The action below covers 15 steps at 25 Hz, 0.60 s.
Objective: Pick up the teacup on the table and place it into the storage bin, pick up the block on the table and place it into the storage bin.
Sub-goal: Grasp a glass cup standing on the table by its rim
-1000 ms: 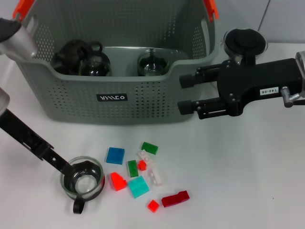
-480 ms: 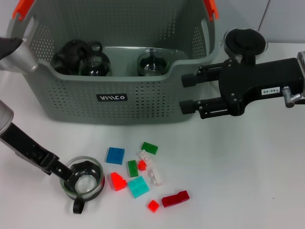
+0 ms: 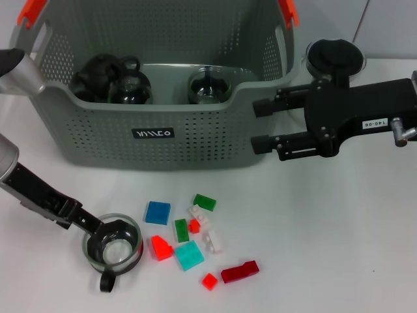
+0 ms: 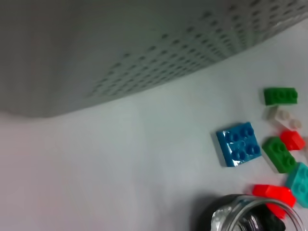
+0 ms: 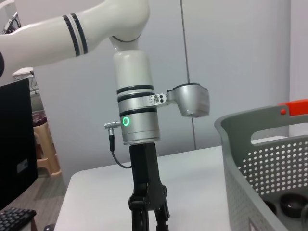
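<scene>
A plain white table [image 3: 339,235] fills the head view, with a pale wall behind it in the right wrist view. On the near left part of this table stands the teacup [image 3: 113,245], a clear glass cup with a dark inside and a black handle pointing toward the robot. The left gripper [image 3: 96,229] reaches in low from the left, its black fingers at the cup's rim on the side away from the blocks; they are open, not clamped on the rim.

Just right of the cup lies a loose scatter of blocks: a blue square block [image 3: 158,212], a dark green block [image 3: 182,230], a red wedge-shaped block [image 3: 161,248] just beside the cup, a teal block [image 3: 189,255], a bright green block [image 3: 204,201], a whitish clear block [image 3: 210,238], a small red block [image 3: 209,281] and a dark red long block [image 3: 240,271]. The left wrist view shows the same blue block [image 4: 238,144] lying flat, studs up, near the cup's rim [image 4: 250,216].

Behind them stands the storage bin [image 3: 156,140], grey and perforated, with orange handle clips and a black label on its front wall. Inside it rest several dark glass cups [image 3: 120,81].

The right gripper [image 3: 262,125] hovers at the bin's right front corner, its two black fingers spread apart and holding nothing. Behind it on the table stands a clear glass pitcher [image 3: 335,60] with a black lid.
</scene>
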Tool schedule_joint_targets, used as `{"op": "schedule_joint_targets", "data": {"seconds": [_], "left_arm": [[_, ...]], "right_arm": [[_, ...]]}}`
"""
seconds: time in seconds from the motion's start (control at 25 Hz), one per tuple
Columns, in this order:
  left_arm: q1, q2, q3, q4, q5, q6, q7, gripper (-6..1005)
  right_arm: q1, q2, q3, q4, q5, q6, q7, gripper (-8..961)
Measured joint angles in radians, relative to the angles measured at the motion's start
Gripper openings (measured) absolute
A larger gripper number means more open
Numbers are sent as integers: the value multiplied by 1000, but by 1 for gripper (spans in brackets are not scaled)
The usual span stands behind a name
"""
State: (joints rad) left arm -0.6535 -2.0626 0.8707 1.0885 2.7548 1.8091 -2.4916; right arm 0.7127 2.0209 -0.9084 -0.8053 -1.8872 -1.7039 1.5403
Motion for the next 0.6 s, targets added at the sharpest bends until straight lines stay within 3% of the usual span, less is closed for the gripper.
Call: {"op": "schedule_joint_targets", "data": {"seconds": [0.6], "left_arm": [[-6, -25, 19, -3, 14, -22, -4, 860]], "right_arm": [[3, 0, 5, 0, -7, -8, -8, 712]]}}
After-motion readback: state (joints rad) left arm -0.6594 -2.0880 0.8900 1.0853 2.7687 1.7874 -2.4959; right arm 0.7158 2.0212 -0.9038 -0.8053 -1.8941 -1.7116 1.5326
